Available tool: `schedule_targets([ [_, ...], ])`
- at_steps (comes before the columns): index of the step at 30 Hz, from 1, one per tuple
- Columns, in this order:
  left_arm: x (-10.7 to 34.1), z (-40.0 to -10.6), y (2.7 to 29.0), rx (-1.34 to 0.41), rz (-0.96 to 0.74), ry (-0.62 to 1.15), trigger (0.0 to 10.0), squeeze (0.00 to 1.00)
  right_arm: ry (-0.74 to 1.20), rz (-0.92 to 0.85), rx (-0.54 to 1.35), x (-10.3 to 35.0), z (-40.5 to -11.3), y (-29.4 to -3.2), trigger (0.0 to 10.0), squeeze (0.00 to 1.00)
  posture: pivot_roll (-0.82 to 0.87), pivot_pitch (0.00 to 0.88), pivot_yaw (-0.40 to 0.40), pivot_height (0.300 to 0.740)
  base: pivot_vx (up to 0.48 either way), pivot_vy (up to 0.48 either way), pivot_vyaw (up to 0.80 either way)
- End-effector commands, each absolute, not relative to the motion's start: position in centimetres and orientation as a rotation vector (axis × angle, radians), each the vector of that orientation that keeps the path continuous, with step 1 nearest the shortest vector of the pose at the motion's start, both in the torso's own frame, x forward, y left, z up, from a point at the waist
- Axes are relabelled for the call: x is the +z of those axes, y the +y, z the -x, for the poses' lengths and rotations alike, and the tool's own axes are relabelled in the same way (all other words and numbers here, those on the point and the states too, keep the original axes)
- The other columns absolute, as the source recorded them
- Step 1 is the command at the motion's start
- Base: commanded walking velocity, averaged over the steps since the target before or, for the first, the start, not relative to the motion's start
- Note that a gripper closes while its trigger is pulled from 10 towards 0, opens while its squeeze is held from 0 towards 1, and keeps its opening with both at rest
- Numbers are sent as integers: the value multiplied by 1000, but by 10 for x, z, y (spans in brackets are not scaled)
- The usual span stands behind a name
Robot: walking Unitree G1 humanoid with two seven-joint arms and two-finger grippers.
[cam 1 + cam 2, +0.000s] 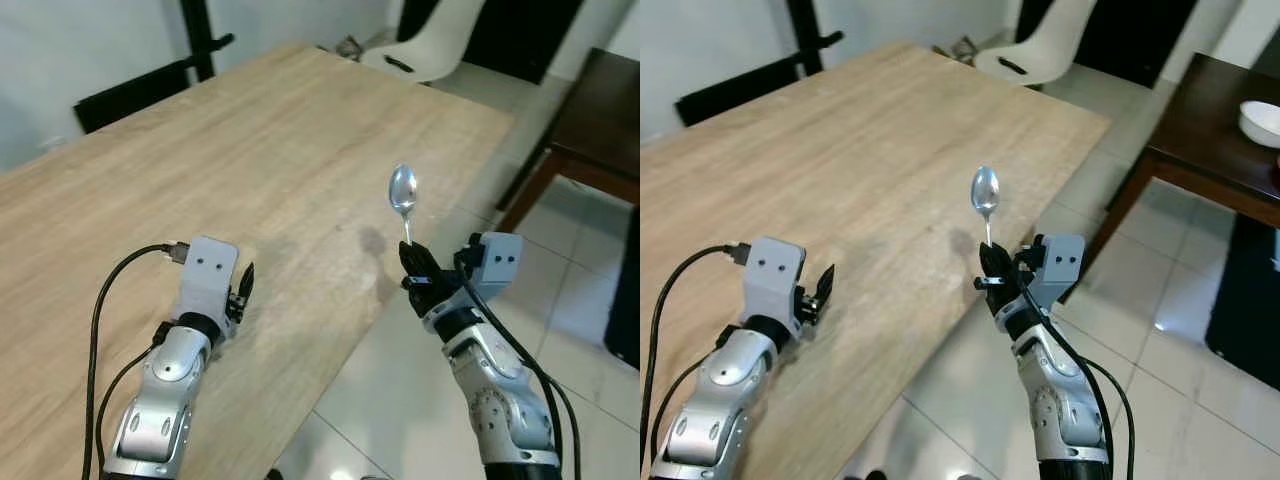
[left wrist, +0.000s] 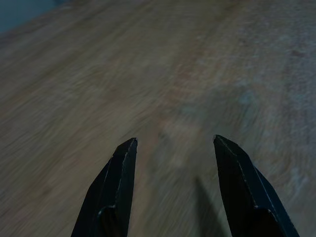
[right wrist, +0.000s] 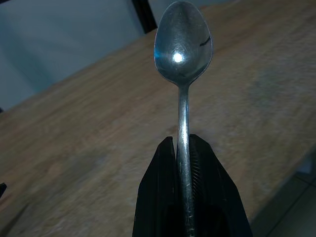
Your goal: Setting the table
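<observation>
Carrying the spoon (image 3: 182, 54) level, clamped in my right gripper (image 1: 414, 268) just off the table (image 1: 250, 150) edge; my left gripper (image 2: 174, 148) hovers spread above it. Next: lower, lay it flat.

One spoon (image 1: 402, 192); two tables (one wooden (image 1: 230, 160), one dark (image 1: 1210, 120)); one bowl (image 1: 1260, 122).

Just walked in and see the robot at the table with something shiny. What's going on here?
The robot stands at a wooden table as it sets it. Its right gripper is shut on the handle of a metal spoon, holding it level, bowl forward, at the table's edge. The left gripper hovers open and empty over the tabletop. A white bowl sits on a dark side table to the right.
</observation>
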State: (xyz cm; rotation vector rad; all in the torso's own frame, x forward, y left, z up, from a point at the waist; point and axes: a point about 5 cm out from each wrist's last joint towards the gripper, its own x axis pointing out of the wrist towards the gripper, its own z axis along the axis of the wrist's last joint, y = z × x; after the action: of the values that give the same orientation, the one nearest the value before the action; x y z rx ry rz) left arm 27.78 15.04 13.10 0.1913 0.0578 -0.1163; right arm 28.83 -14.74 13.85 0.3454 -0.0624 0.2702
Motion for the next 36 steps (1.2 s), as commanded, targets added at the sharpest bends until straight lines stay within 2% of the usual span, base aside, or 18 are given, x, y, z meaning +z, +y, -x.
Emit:
schedule_targets([
  [1,128,-276,149,-124,-183,77,10000,0,-55,-350,274,137,-287,-147,10000,0,-57,18,18,740,0,0,0],
  [36,129,-277,148,-133,-189,76,10000,0,-60,-332,295,139,-287,-144,10000,0,-57,12,21,740,0,0,0],
])
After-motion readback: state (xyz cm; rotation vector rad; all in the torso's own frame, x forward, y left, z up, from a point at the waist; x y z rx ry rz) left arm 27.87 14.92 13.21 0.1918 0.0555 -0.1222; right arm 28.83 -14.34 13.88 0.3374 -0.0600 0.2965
